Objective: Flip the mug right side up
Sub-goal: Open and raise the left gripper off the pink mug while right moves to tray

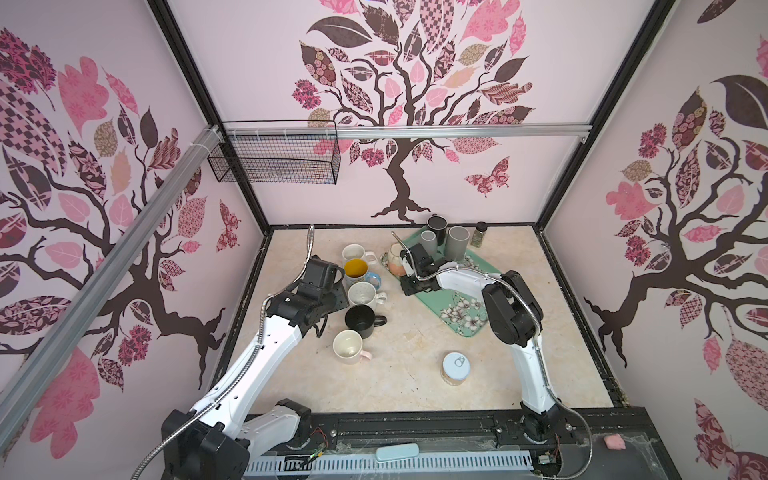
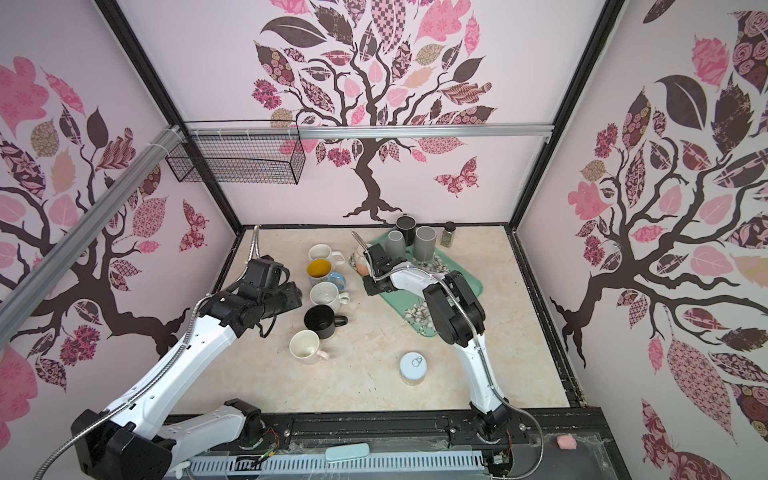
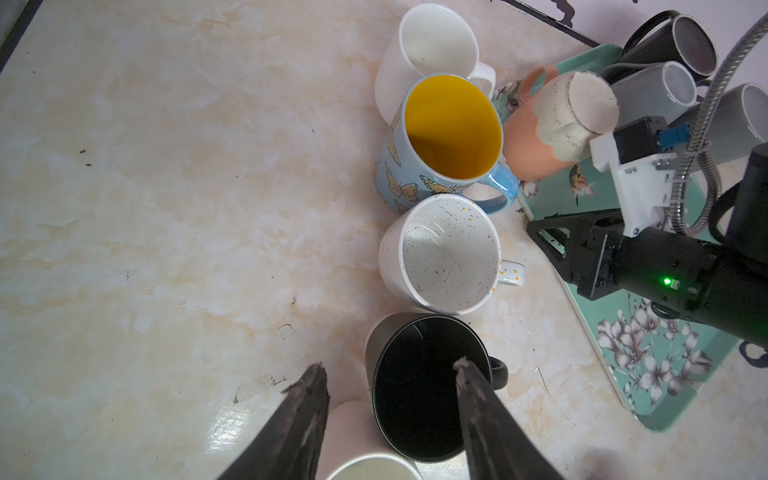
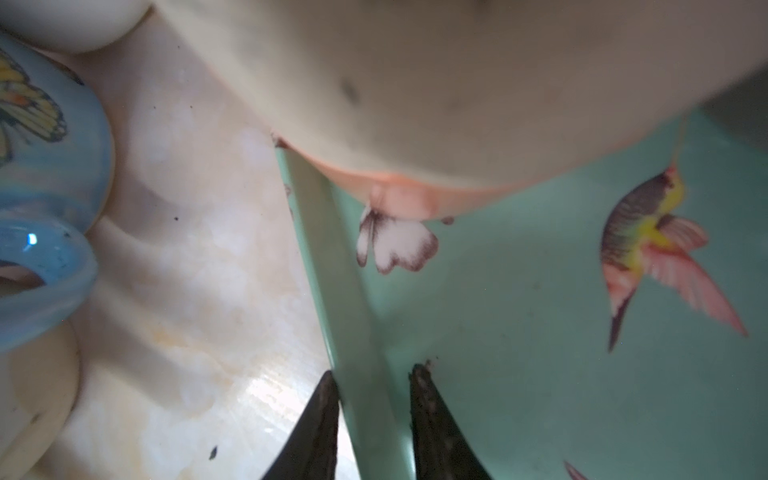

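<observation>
- Five mugs are standing mouth-up in a line on the desk [image 1: 407,382], left of its middle, running from the back edge toward the front: white mug [image 1: 354,252], butterfly mug [image 1: 356,269], speckled mug [image 1: 361,294], black mug [image 1: 360,320], cream mug [image 1: 348,347].
- One peach mug [image 3: 552,124], the one I am after, is sitting bottom-up on the tray [image 1: 465,332], at the tray corner facing that line, toward the desk's back edge.
- My right hand [image 4: 374,374] is sitting low, apart from the peach mug, and is spread and empty over the tray's rim, one finger outside and one inside.
- My left hand [image 3: 390,365] is hovering spread and empty above the black mug.
- Three more mugs are standing bottom-up at the tray's back end.
</observation>
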`<move>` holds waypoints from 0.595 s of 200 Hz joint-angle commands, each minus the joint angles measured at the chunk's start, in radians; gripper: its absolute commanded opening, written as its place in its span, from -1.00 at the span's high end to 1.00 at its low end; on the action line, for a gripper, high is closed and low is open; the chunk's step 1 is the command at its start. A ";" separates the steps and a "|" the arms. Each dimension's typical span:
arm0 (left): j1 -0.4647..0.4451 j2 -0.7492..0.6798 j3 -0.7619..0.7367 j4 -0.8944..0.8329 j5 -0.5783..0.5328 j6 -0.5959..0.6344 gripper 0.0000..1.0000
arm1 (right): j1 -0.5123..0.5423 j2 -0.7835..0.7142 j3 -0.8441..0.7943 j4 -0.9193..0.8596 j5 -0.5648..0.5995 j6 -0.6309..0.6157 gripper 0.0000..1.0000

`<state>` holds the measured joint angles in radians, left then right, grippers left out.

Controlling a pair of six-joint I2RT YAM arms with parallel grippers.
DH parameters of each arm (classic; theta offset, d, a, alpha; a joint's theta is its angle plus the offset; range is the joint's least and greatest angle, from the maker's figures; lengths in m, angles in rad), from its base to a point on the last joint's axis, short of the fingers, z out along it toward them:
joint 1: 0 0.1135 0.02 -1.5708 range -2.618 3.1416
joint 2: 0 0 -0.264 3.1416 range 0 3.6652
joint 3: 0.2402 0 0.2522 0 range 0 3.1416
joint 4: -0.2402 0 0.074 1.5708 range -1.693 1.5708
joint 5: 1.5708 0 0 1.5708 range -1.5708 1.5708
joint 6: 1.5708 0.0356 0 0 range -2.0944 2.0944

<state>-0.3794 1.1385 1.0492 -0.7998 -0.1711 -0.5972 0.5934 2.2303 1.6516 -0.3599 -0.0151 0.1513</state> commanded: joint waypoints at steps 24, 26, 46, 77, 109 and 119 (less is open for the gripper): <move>0.009 -0.011 -0.046 0.022 0.004 0.013 -0.07 | -0.024 0.119 0.075 -0.059 0.138 0.025 0.61; 0.008 -0.011 -0.048 0.022 0.005 0.014 -0.07 | -0.024 0.122 0.079 -0.061 0.141 0.026 0.61; 0.008 -0.016 -0.056 0.021 0.008 0.010 -0.08 | -0.027 0.144 0.112 -0.079 0.166 0.044 0.69; 0.011 -0.021 -0.066 0.022 0.007 0.011 -0.08 | -0.039 0.154 0.132 -0.083 0.188 0.080 0.80; 0.011 -0.027 -0.070 0.020 0.006 0.010 -0.09 | -0.060 0.155 0.135 -0.081 0.196 0.108 0.89; 0.012 -0.029 -0.068 0.020 0.005 0.010 -0.09 | -0.068 0.156 0.136 -0.080 0.195 0.113 0.92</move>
<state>-0.3733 1.1336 1.0119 -0.7940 -0.1665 -0.5972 0.6128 2.2940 1.7786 -0.4488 0.0334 0.1772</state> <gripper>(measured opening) 0.542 0.147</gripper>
